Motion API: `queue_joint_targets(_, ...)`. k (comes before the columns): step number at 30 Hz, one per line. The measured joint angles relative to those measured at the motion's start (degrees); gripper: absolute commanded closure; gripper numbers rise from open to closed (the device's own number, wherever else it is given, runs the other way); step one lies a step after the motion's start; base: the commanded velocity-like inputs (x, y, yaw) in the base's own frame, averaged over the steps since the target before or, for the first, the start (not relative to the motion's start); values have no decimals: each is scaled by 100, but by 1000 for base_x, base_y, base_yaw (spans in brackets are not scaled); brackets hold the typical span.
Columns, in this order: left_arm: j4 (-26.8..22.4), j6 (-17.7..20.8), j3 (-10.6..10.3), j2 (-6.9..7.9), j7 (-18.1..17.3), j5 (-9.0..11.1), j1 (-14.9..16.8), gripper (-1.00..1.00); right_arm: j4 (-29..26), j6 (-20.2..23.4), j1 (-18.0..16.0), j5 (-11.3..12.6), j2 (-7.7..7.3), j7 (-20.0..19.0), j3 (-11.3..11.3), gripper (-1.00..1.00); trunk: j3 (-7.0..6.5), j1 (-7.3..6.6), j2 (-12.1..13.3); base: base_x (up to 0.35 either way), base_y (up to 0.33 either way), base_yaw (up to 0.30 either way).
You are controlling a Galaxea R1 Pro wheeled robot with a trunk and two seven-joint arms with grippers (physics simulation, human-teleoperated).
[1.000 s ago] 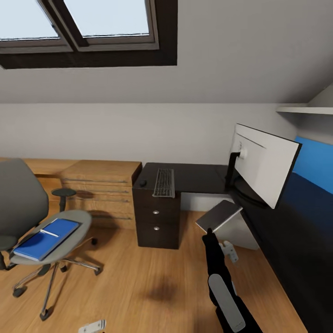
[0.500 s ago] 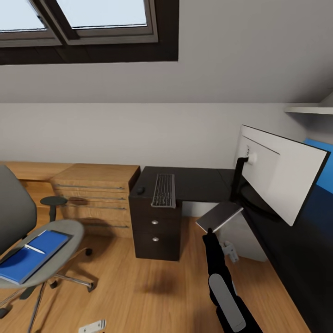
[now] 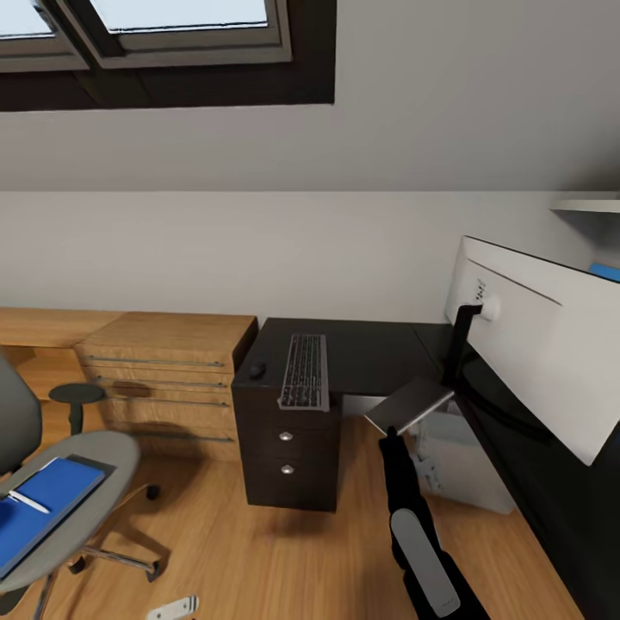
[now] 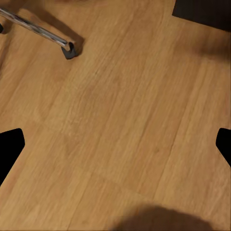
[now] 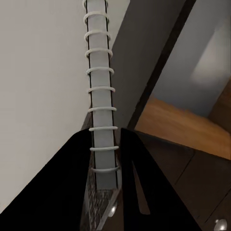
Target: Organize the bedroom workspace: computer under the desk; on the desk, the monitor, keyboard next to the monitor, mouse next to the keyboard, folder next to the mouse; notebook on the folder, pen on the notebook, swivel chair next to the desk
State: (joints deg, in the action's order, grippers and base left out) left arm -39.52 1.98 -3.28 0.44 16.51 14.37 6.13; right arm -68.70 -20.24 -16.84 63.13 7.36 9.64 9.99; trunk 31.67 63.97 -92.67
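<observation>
Notebook [image 3: 408,403], dark-covered and spiral-bound, tilts in the clamped right tool [image 3: 389,433] just off the bench [image 3: 370,349] near its drawers. On the bench, the keyboard [image 3: 306,371] lies beside the mouse [image 3: 257,369], with the monitor [image 3: 538,344] farther along. The blue folder [image 3: 39,515] and white pen [image 3: 28,502] rest on the chair [image 3: 82,495] seat, well apart from the bench. The left tool's [image 4: 115,144] fingers [image 4: 8,147] stand spread over wooden floor [image 4: 125,120].

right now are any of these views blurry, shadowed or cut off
Head view: sharp, evenly lit, the swivel chair cropped at the edge. Left wrist view: soft shadow on the wood floor. Right wrist view: the notebook very close, background blurred.
</observation>
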Motion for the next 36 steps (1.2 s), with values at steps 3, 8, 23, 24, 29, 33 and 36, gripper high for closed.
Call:
queue_joint_targets(3, 2, 1, -3, -3, 0, -1, 0, -100, -1, 142, -2, 414, -24, -2, -47, 100, 0, 0, 0, 325, 0, 0)
queue_joint_targets(8, 4, 1, -4, -4, 1, 0, 0, -100, -8, 778, -6, 1164, -188, -50, -74, 100, 0, 0, 0, 325, 0, 0)
queue_joint_targets(23, 24, 2, -13, -15, 1, -9, 0, -100, -14, 1689, -8, 2240, -519, -993, -169, 100, 0, 2, 0, 286, 0, 0)
queue_joint_targets(24, 24, 2, -13, -16, 1, -10, 0, -100, -12, 1689, -9, 2238, -519, -1001, -168, 100, 0, 2, 0, 36, 0, 0)
queue_joint_targets(29, -19, -6, -6, -32, 20, 0, 0, -100, 33, 1685, -8, 2232, -515, -1034, -147, 100, 18, 25, -39, 16, 0, 0)
queue_joint_targets(33, -61, -11, -5, -48, 25, 1, -1, -100, 50, 1683, -8, 2199, -517, -1038, -137, 100, 89, 113, -199, 3, 0, 0)
queue_joint_targets(36, -144, -18, -3, -49, 27, 3, 0, -100, 56, 1682, -8, 2050, -521, -1039, -134, 100, 143, 179, -319, 0, 0, 0)
